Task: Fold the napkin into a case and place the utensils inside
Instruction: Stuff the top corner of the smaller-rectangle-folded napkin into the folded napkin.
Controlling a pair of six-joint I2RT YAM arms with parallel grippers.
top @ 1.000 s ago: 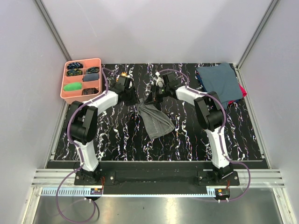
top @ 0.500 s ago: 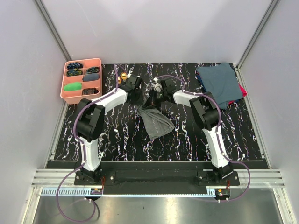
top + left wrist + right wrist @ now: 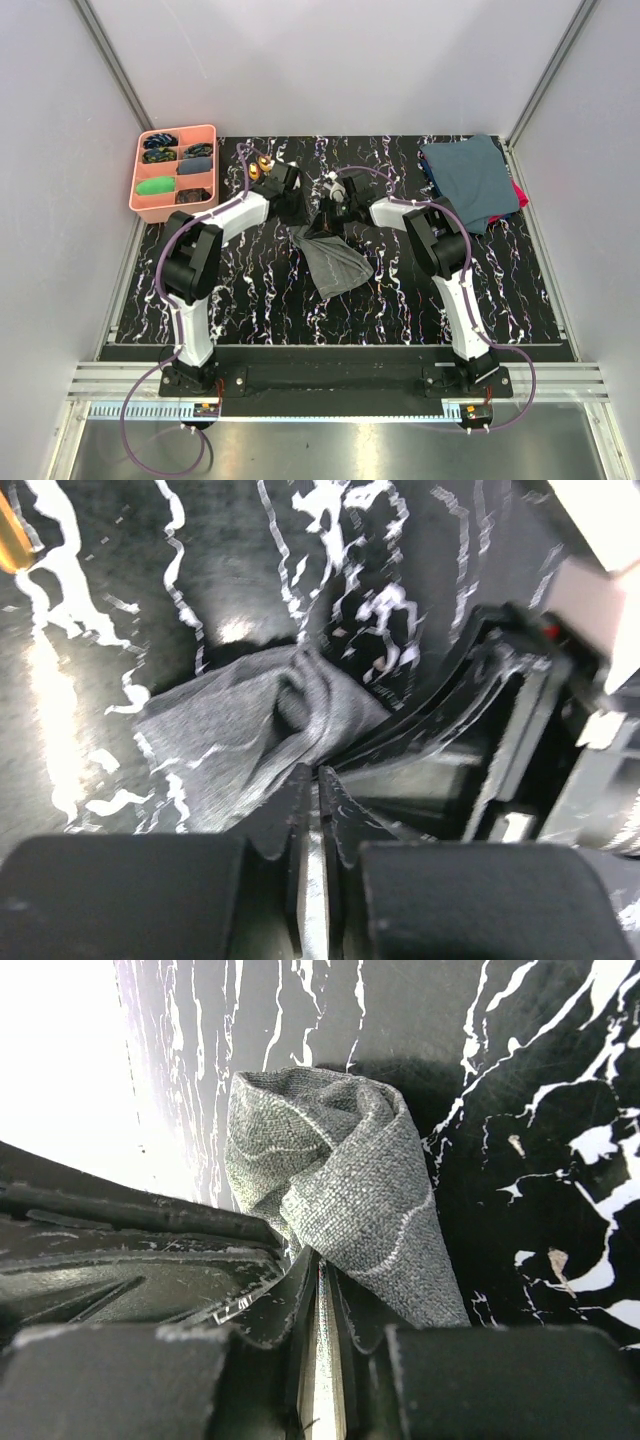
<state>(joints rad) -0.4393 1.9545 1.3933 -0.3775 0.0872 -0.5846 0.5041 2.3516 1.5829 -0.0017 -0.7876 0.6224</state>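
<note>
The grey napkin [image 3: 333, 258] lies bunched on the black marbled table, its upper end lifted between the two grippers. My left gripper [image 3: 298, 213] is at that raised end from the left, jaws shut on a fold of the napkin [image 3: 235, 730]. From the right, my right gripper [image 3: 325, 216] is shut on the napkin's hem [image 3: 345, 1185]. The two grippers nearly touch. In the left wrist view the right gripper [image 3: 520, 710] fills the right side. The gold utensils [image 3: 262, 165] lie behind the left arm; an orange handle [image 3: 10, 535] shows at the top left corner.
A pink compartment tray [image 3: 210, 160] with small items stands at the back left. A pile of dark blue-teal cloths [image 3: 468, 178] over something red lies at the back right. Grey walls close in the table on three sides.
The left gripper has moved right to the napkin's raised end and closed on it. The right gripper moved slightly down, still holding the cloth.
</note>
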